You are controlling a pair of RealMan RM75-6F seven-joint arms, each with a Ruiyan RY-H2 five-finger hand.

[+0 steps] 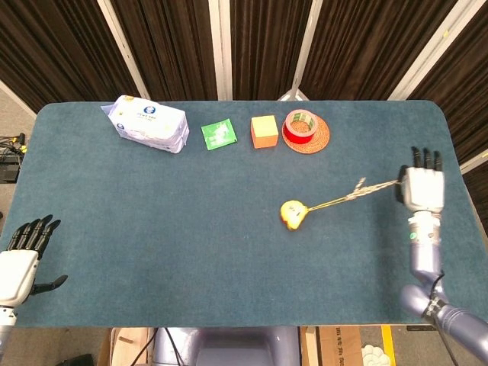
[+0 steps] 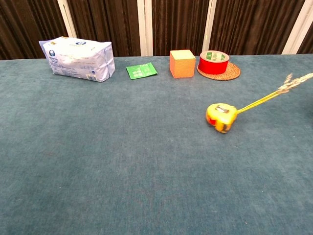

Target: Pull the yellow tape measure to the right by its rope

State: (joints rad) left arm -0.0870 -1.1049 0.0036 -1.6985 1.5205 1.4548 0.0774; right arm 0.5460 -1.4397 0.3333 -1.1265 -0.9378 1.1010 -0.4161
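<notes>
While the right robot hand [image 1: 422,188] holds the rope [image 1: 357,191] taut near the tabletop's [image 1: 152,229] right edge, the tape measure [image 1: 292,214] lies right of centre, at about 8 o'clock from that hand. The pull looks mostly done. Little room remains rightward before the edge. The left robot hand [image 1: 19,263] hangs apart, empty, at the left edge.
</notes>
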